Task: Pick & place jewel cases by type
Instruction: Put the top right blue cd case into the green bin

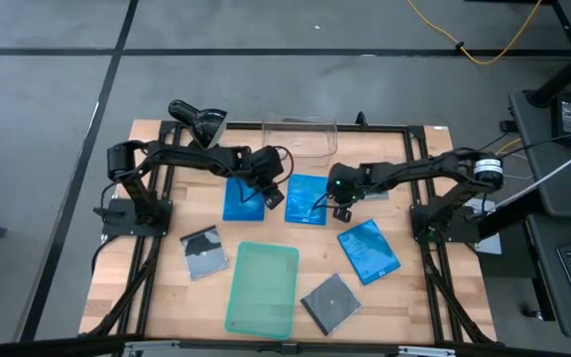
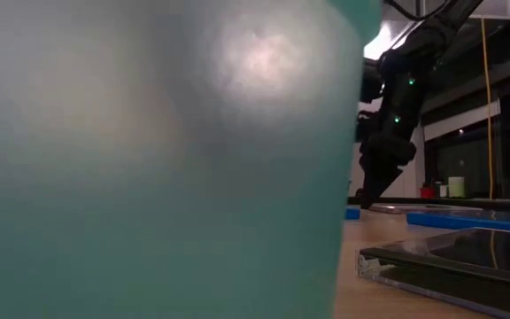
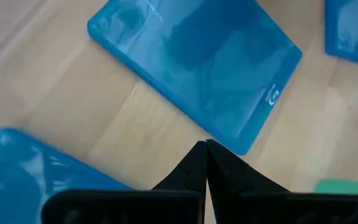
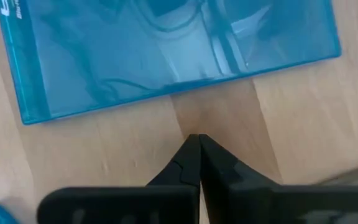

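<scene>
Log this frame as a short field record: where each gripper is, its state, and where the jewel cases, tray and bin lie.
left gripper: shut, empty, between two blue cases
right gripper: shut, empty, by the middle blue case
blue jewel cases: left, middle, right, all flat on table
grey jewel cases: three seen, one left, one at front, one partly under right arm
green tray: front centre
clear bin: back edge

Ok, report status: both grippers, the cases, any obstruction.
Left gripper shut, empty, over bare wood between two blue cases. Right gripper shut, empty, beside middle blue case. Green tray blocks low view.
</scene>
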Robot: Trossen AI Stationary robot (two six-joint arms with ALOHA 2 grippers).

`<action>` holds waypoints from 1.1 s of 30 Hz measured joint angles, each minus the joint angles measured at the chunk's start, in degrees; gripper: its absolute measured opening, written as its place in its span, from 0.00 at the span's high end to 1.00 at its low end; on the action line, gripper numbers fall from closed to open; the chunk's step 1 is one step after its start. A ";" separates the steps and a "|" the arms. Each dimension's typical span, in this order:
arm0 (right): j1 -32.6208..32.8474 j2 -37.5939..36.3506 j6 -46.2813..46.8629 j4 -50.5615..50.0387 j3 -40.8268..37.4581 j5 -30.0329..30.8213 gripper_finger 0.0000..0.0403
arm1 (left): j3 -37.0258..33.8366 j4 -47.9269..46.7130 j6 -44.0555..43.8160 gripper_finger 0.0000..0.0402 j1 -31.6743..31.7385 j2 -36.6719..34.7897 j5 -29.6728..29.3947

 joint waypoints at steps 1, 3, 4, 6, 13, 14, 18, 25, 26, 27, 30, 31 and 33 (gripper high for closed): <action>0.00 0.21 -0.03 0.18 0.00 0.00 0.99 | 0.00 0.32 -0.70 0.99 0.20 0.00 0.24; 0.00 0.38 -0.09 0.67 0.00 0.00 0.99 | 0.00 0.35 -2.75 0.99 0.47 0.00 0.17; 0.00 0.38 -0.08 0.90 0.00 0.02 0.98 | 0.00 0.35 -3.88 0.99 0.49 0.02 0.17; 0.00 0.38 -0.07 1.85 0.00 0.02 0.98 | 0.00 0.44 -6.23 0.97 0.49 0.02 0.17; 0.00 0.38 -0.23 3.04 0.00 0.02 0.99 | 0.00 0.58 -13.63 0.84 0.22 0.04 0.19; 0.00 0.38 -0.33 3.04 0.00 0.02 0.98 | 0.00 0.80 -14.37 0.82 0.24 0.04 0.17; 0.00 0.38 -1.57 3.00 0.00 0.02 0.99 | 0.00 2.81 -16.54 0.71 0.22 0.04 0.12; 0.00 0.38 -1.62 2.84 0.00 0.02 0.98 | 0.00 4.29 -19.21 0.58 -0.99 0.23 -3.72; 0.00 0.38 -1.62 2.82 0.00 -0.02 0.98 | 0.01 4.84 -19.64 0.57 -1.29 0.74 -4.15; 0.00 0.38 -1.70 2.82 0.00 -0.26 0.99 | 0.02 5.08 -20.22 0.56 -1.57 1.34 -4.12; 0.00 0.38 -2.60 2.85 -0.11 -0.48 0.99 | 0.00 6.25 -21.88 0.55 -2.40 3.81 -3.11; 0.01 0.38 -2.88 2.91 -0.30 -0.54 0.99 | 0.00 6.89 -22.24 0.55 -2.67 4.68 -2.82; 0.00 0.38 -2.91 2.87 -0.67 -0.58 0.98 | -0.02 7.30 -22.97 0.55 -3.10 6.11 -2.77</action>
